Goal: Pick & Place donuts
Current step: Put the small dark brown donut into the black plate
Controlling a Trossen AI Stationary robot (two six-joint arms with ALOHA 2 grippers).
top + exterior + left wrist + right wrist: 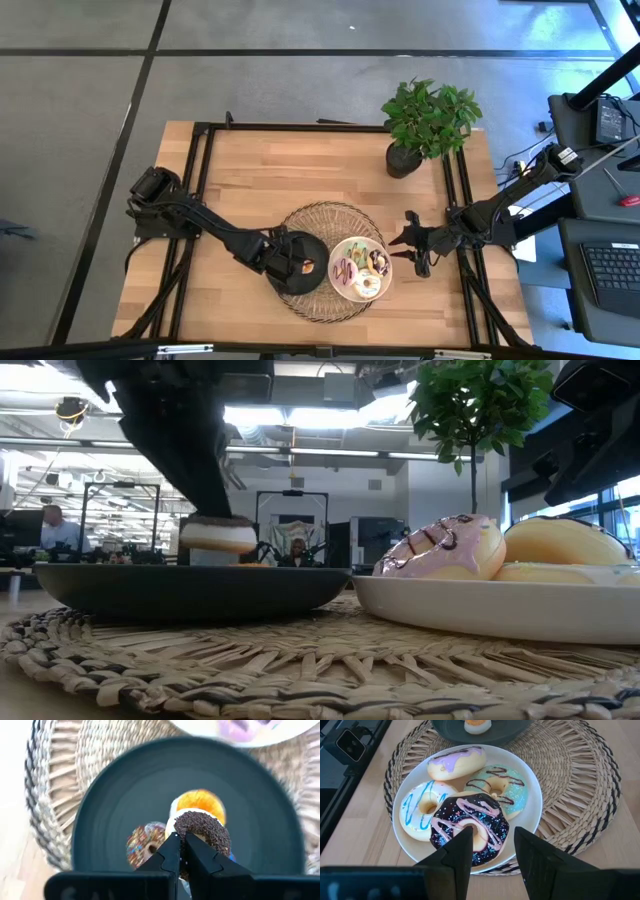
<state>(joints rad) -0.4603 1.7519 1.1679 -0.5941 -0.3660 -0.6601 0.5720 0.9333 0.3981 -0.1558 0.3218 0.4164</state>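
From overhead I see my left gripper [300, 266] reaching in over the black plate [285, 277], which sits on the left part of the round woven mat [330, 215] toward the near side of the table [250, 180]. In the left wrist view its jaws are clamped together on the rim of a chocolate-sprinkled donut [202, 832], held just above the plate. Two more donuts lie on the black plate beneath it: an orange-iced donut [200, 802] right behind the held one, and a donut with coloured sprinkles [145, 842] just beside it. From table height I can make out a cream-sided donut [218, 537] under the dark arm, above the plate's rim. My right gripper [412, 245] hovers just right of the white plate [340, 285], which touches the black one on the mat; its jaws stand apart and hold nothing. On the white plate four donuts crowd together: a dark donut with pink drizzle [470, 827] nearest the right gripper, a white donut with blue stripes [422, 810], a mint-green donut with brown lines [502, 790] and a purple-iced donut [457, 762]. A potted plant [425, 120] stands at the far right of the table.
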